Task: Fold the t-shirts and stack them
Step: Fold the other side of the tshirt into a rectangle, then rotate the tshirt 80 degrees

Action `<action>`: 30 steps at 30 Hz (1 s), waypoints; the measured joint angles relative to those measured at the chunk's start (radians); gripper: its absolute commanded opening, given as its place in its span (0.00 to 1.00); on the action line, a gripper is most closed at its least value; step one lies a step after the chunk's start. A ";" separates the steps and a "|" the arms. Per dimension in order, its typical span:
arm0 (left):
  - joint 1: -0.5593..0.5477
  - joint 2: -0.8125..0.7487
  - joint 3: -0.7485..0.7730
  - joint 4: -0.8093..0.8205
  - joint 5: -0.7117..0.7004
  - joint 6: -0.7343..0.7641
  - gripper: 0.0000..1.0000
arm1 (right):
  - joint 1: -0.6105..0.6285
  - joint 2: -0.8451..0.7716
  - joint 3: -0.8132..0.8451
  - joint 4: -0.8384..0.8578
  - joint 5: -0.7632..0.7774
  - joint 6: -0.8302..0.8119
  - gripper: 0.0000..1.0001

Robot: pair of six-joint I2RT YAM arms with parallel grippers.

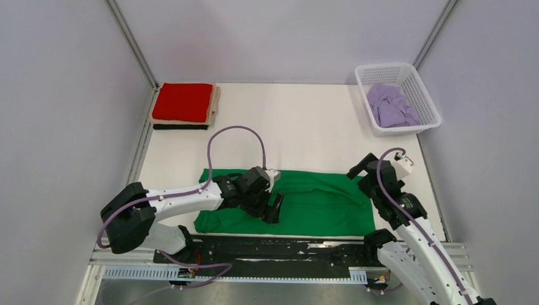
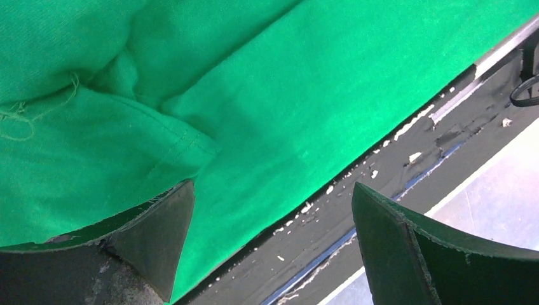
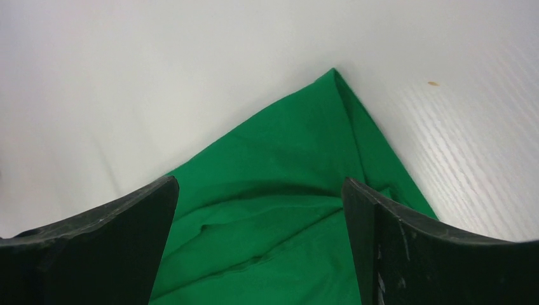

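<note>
A bright green t-shirt [image 1: 318, 203] lies folded into a long band across the near part of the table. It also shows in the left wrist view [image 2: 305, 95] and in the right wrist view [image 3: 286, 190]. My left gripper [image 1: 274, 208] is open and empty over the shirt's near middle edge. My right gripper [image 1: 361, 170] is open and empty above the shirt's far right corner. A stack at the far left has a red shirt [image 1: 184, 101] on top, a beige one [image 1: 215, 105] under it and a black one [image 1: 180, 127] at the bottom. A lilac shirt [image 1: 391, 107] lies crumpled in the basket.
The white lattice basket [image 1: 424, 95] stands at the far right. A black strip [image 1: 267, 249] with flecks of white runs along the table's near edge, also in the left wrist view [image 2: 413, 152]. White walls enclose the table on three sides.
</note>
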 measured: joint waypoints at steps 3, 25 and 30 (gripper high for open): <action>-0.001 -0.038 -0.008 -0.016 0.017 0.001 1.00 | 0.000 0.027 -0.001 0.059 -0.085 -0.055 1.00; 0.420 -0.261 -0.232 0.018 -0.135 -0.305 1.00 | 0.117 0.660 0.034 0.485 -0.743 -0.263 1.00; 0.510 -0.210 -0.220 0.079 -0.116 -0.350 1.00 | 0.140 0.652 -0.003 0.454 -0.737 -0.273 1.00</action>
